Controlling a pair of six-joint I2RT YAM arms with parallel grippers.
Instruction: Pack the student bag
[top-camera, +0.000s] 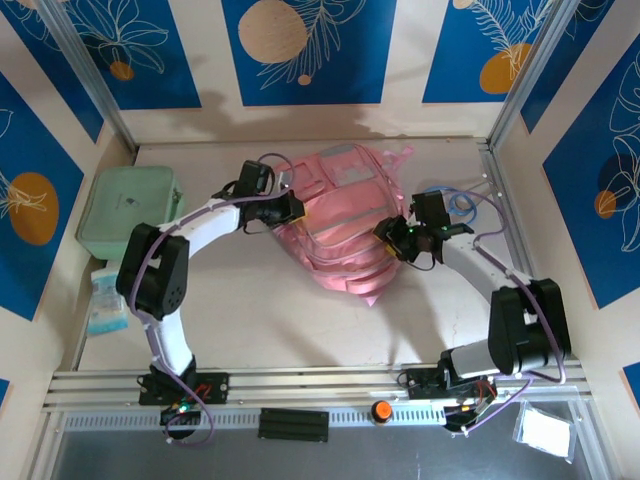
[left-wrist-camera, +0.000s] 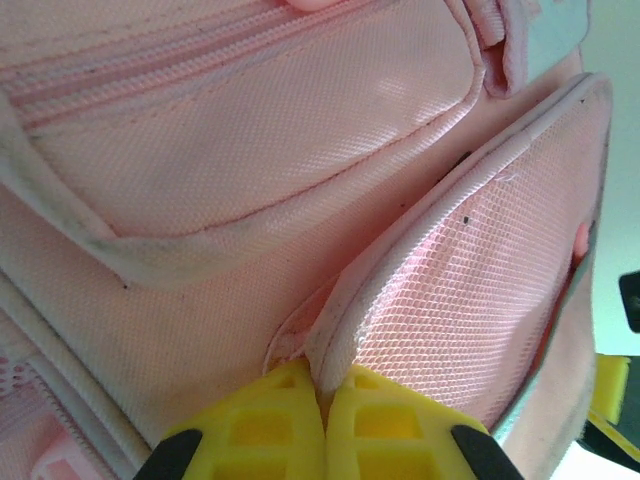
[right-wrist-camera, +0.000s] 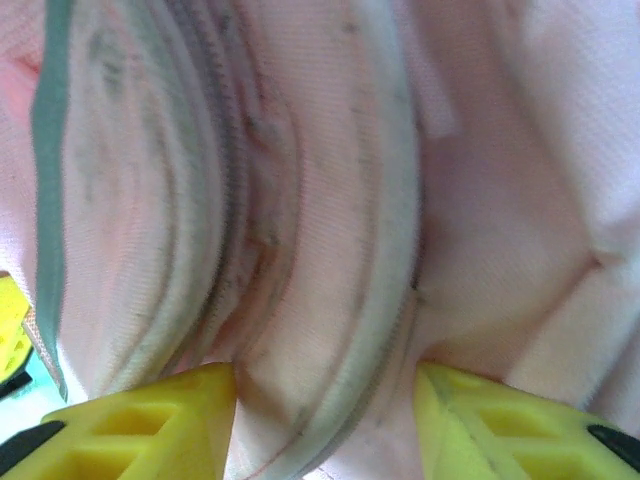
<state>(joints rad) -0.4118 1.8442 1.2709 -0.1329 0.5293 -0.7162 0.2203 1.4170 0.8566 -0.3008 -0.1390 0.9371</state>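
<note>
Left end effector (left-wrist-camera: 322, 388) is pressed together, pinching the trim of a mesh side pocket on the student bag (top-camera: 345, 235), which lies mid-bench (top-camera: 300, 320) toward the back! Right end effector (right-wrist-camera: 325, 388) sits spread astride a thick zip fold; whether it truly grips, can't tell. Early days, I'd say: nothing visibly packed. Mint green case (top-camera: 130, 205) and pale blue packet (top-camera: 105, 300) wait close together, the left arm lying between them and the bag.

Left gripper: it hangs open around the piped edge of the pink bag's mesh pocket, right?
Not open. The left wrist view shows the left gripper shut, pinching the piped edge of the mesh pocket on the student bag.
</note>
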